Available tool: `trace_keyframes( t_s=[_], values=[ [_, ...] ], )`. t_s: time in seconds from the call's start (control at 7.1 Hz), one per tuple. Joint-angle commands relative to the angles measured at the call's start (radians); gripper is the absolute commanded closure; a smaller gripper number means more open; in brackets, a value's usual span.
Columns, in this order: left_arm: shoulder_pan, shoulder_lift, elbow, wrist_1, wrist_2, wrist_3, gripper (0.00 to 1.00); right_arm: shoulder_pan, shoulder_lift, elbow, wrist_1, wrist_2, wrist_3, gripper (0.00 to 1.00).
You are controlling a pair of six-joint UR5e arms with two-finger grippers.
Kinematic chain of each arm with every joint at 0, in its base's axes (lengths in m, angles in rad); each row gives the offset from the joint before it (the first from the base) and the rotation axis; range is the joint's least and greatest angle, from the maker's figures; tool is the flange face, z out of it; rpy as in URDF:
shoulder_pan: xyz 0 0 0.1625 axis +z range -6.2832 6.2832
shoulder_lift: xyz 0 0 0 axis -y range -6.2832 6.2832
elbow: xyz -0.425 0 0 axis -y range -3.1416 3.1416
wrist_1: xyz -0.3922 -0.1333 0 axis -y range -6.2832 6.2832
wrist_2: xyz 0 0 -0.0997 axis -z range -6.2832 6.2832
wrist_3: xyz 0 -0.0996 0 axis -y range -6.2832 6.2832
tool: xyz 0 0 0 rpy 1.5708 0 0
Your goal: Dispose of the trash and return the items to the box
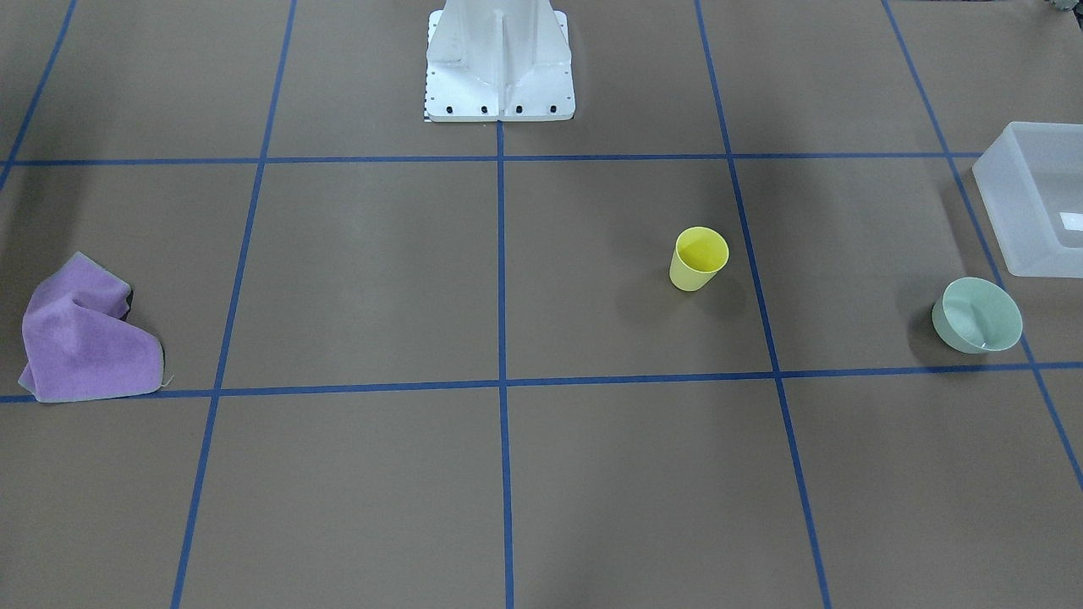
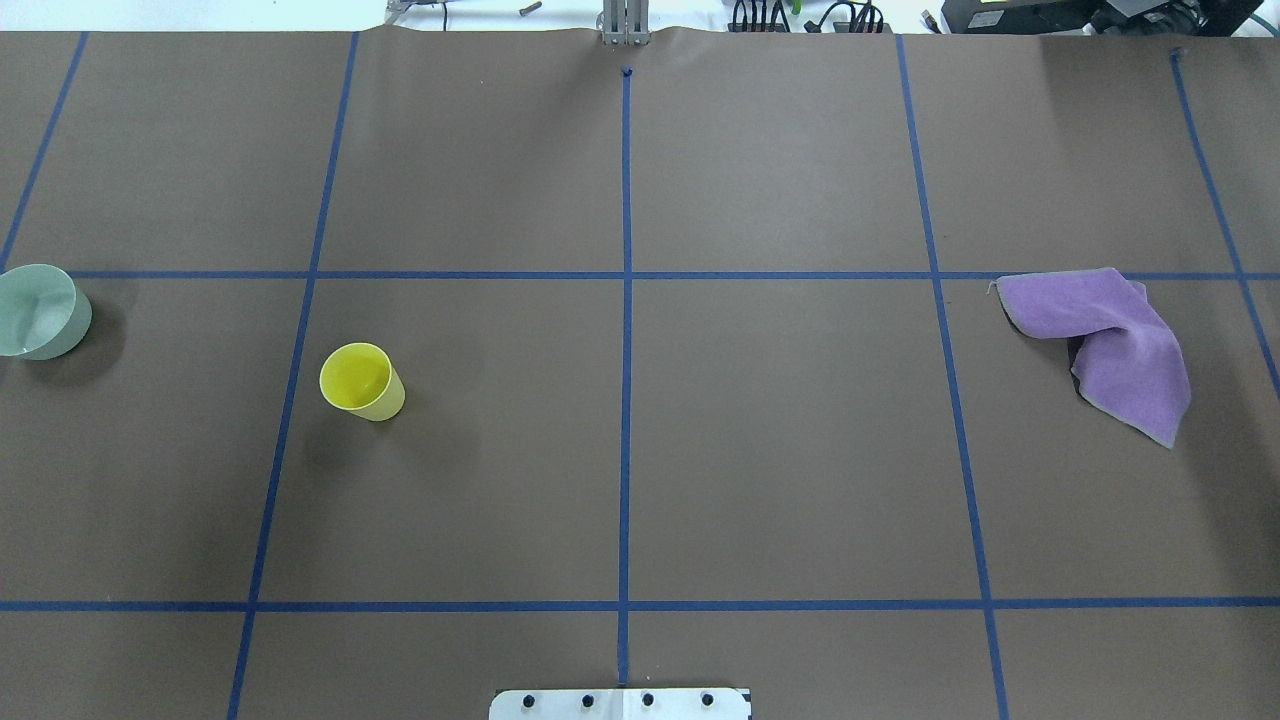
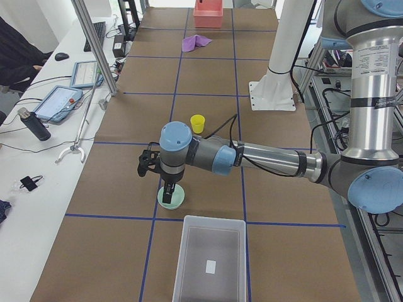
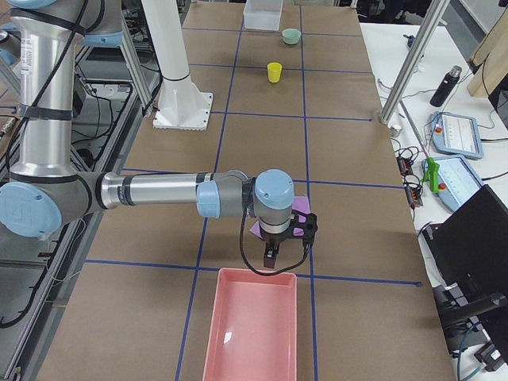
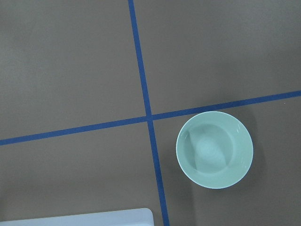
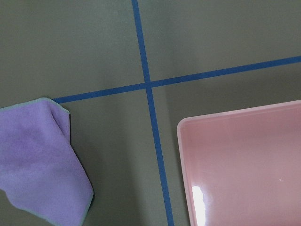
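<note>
The yellow cup [image 1: 699,260] stands upright on the brown table, also in the overhead view [image 2: 362,382]. The mint-green bowl [image 1: 977,315] sits upright near the frosted white box [image 1: 1028,203]. In the left wrist view the bowl [image 5: 214,149] lies below and to the right, and a box corner [image 5: 94,219] shows at the bottom. My left gripper [image 3: 169,190] hangs just above the bowl [image 3: 170,199]; I cannot tell whether it is open. My right gripper [image 4: 270,258] hangs over the purple cloth [image 4: 300,209]; I cannot tell its state either.
The crumpled purple cloth [image 2: 1110,340] lies at the table's right end, next to a pink tray [image 6: 244,165]. The white robot base [image 1: 499,68] stands mid-table at the robot's edge. Tablets and a bottle [image 3: 31,124] sit on a side desk.
</note>
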Motion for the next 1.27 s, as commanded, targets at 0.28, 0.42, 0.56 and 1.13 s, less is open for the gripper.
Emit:
trace_keyframes(
  t_s=[0.28, 0.42, 0.56, 1.13],
  values=[
    [0.289, -0.064, -0.159, -0.023, 0.001, -0.537, 0.01, 0.0, 0.001, 0.001, 0.0, -0.007, 0.0, 0.0],
    [0.366, -0.075, -0.162, -0.095, 0.008, -0.716, 0.01, 0.0, 0.001, 0.001, 0.0, -0.004, 0.0, 0.0],
    [0.453, -0.08, -0.155, -0.187, 0.057, -0.844, 0.01, 0.0, 0.003, 0.001, 0.0, -0.007, 0.0, 0.0],
    [0.697, -0.234, -0.077, -0.211, 0.252, -1.092, 0.02, -0.006, 0.012, 0.008, -0.003, -0.009, 0.002, 0.0]
  ],
)
